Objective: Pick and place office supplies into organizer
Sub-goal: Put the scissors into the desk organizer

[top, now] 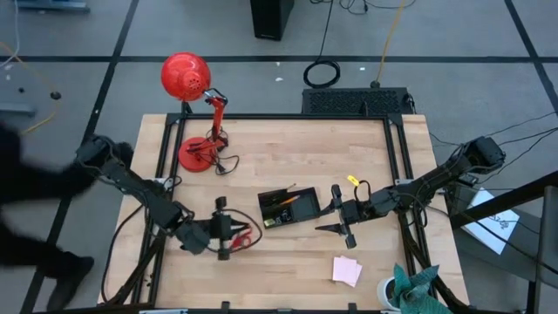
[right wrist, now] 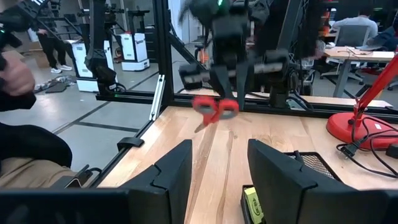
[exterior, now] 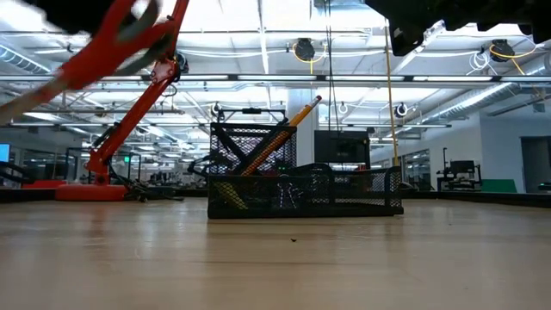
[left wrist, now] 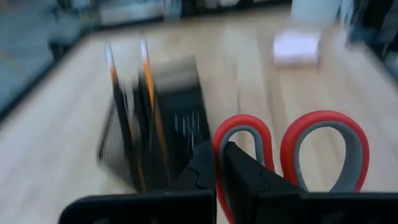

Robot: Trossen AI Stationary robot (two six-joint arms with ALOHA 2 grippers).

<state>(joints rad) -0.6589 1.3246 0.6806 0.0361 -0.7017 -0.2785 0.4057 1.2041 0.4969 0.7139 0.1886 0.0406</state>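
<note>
Left pincer (top: 228, 237) clamped on red scissors (top: 241, 237), lifted off the tabletop (top: 296, 148) at eight o'clock of the organizer (top: 288, 207), handles leading, probably to carry them across. Organizer near centre, already holding pencils (exterior: 280, 138) upright in its tall cup. Right pincer (top: 344, 222) at three o'clock of the tray, fingers wide and empty, seemingly waiting clear of the route. Sticky pad (top: 346, 269) still out at five o'clock; lamp (top: 199, 153) at ten.
</note>
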